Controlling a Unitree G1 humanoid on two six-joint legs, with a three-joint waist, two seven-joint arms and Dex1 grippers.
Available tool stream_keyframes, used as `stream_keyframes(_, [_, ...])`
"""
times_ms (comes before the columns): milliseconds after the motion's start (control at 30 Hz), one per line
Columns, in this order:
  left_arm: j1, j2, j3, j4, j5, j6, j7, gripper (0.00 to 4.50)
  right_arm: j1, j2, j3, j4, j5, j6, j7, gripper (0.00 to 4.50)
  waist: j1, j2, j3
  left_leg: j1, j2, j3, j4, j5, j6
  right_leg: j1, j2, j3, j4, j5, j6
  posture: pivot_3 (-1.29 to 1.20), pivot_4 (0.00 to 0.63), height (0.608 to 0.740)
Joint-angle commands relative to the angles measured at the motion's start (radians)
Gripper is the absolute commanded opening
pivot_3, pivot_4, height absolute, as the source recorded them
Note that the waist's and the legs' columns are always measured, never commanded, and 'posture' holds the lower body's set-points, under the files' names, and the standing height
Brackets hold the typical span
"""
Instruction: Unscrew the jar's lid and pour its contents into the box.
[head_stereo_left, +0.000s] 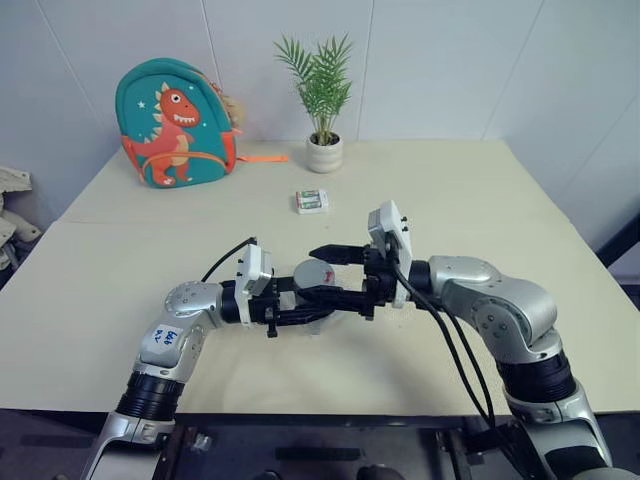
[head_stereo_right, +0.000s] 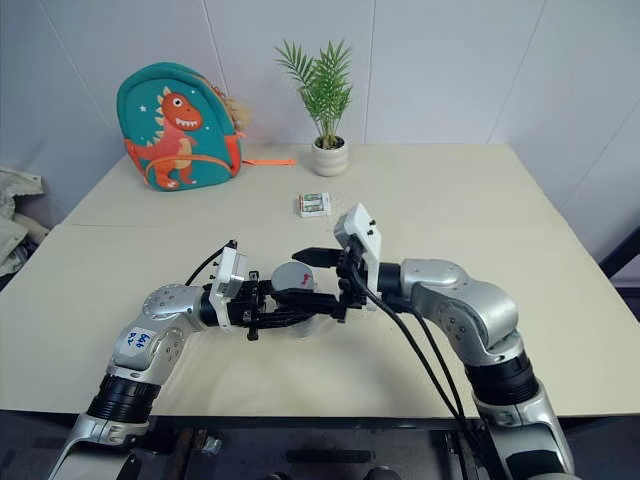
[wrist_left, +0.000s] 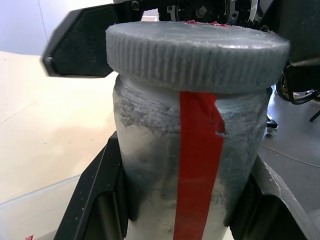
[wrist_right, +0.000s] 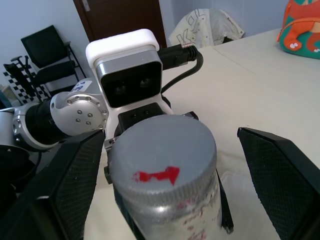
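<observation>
Lid (wrist_right: 162, 150) sits tight on the jar (wrist_left: 192, 165), so no turning is finished and nothing is poured. The jar is in the middle of the left eye view, held up above the table (head_stereo_left: 120, 300). I cannot see the bits inside, and I cannot pick out the clear box.

Left gripper (head_stereo_left: 318, 302) reaches in level from the left side of the frame, its two black fingers pinching the jar's body. Right gripper (head_stereo_left: 333, 273) reaches in level from the right side, fingers spread wide, one on each side of the lid, not touching it. I think squeezing the lid comes next.
</observation>
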Motion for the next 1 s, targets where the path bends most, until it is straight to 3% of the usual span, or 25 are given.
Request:
stream_keyframes(33, [-0.011,-0.001,0.01,-0.031,-0.013,-0.007,0.003,1.97,-0.027,0.015,-0.003,-0.01,-0.012,-0.025,-0.003,4.47,0.0,0.0,0.0,0.0,0.0,0.0,0.0,0.0,0.0,0.0,0.0,0.0,0.0,0.0,0.0,0.0,0.15,0.74])
stream_keyframes(300, [-0.009,0.001,0.01,-0.036,-0.016,-0.005,0.007,1.97,-0.027,-0.008,-0.027,0.016,-0.05,-0.044,0.006,4.47,0.0,0.0,0.0,0.0,0.0,0.0,0.0,0.0,0.0,0.0,0.0,0.0,0.0,0.0,0.0,0.0,0.15,0.74])
stream_keyframes(600, [-0.012,0.006,0.011,-0.034,-0.018,-0.005,0.01,1.97,0.009,-0.142,-0.118,0.071,-0.059,-0.061,0.046,4.47,0.001,0.0,0.0,0.0,0.0,0.0,0.0,0.0,0.0,0.0,0.0,0.0,0.0,0.0,0.0,0.0,0.15,0.74])
stream_keyframes(1000, [-0.015,0.006,0.017,-0.022,-0.014,-0.009,-0.003,1.97,0.08,-0.228,-0.256,0.077,0.024,-0.014,0.087,4.47,0.001,0.0,0.0,0.0,0.0,0.001,0.0,0.0,0.0,0.0,0.0,0.0,-0.001,0.0,0.0,0.0,0.15,0.74])
